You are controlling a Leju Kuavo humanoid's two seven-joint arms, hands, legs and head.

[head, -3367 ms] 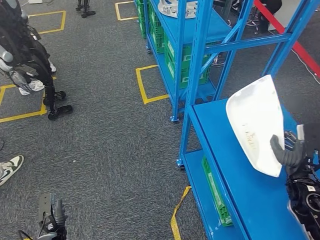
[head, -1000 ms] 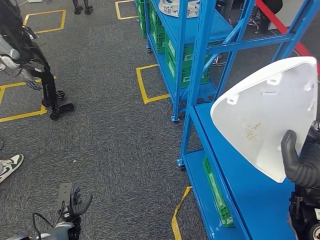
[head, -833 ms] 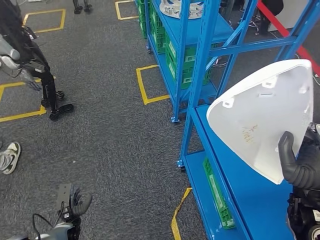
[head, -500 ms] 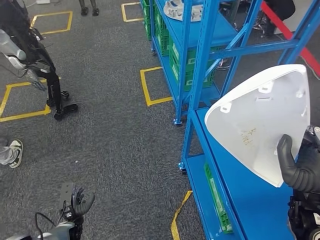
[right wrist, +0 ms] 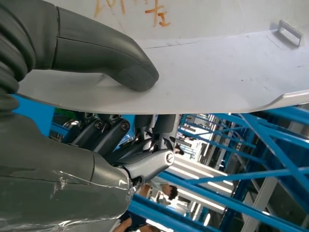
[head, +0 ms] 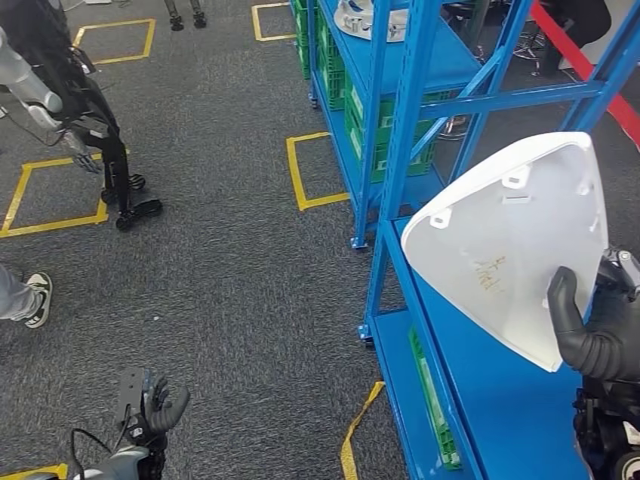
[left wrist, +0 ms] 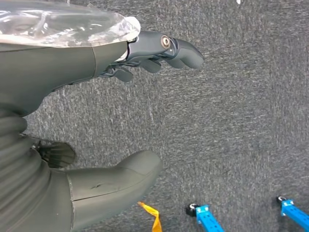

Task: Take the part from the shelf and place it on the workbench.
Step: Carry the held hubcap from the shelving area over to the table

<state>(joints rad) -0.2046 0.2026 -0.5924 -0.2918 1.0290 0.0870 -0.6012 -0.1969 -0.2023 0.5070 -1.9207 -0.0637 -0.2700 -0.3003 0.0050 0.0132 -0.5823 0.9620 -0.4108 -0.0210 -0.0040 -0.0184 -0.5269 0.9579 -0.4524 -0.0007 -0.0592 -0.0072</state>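
White plastic part (head: 513, 240) is clear of the blue shelf (head: 483, 400), pinched at one edge by the right hand (head: 596, 335), thumb over its face, evidently for carrying. Left hand (head: 155, 405) hangs low, fingers apart, holding nothing.

Part (head: 507, 240): white rounded-triangular shell, small tabs near edge, orange scribble on face. Tilted, lifted above blue shelf (head: 483, 390), lower corner pinched in right hand (head: 596, 335).
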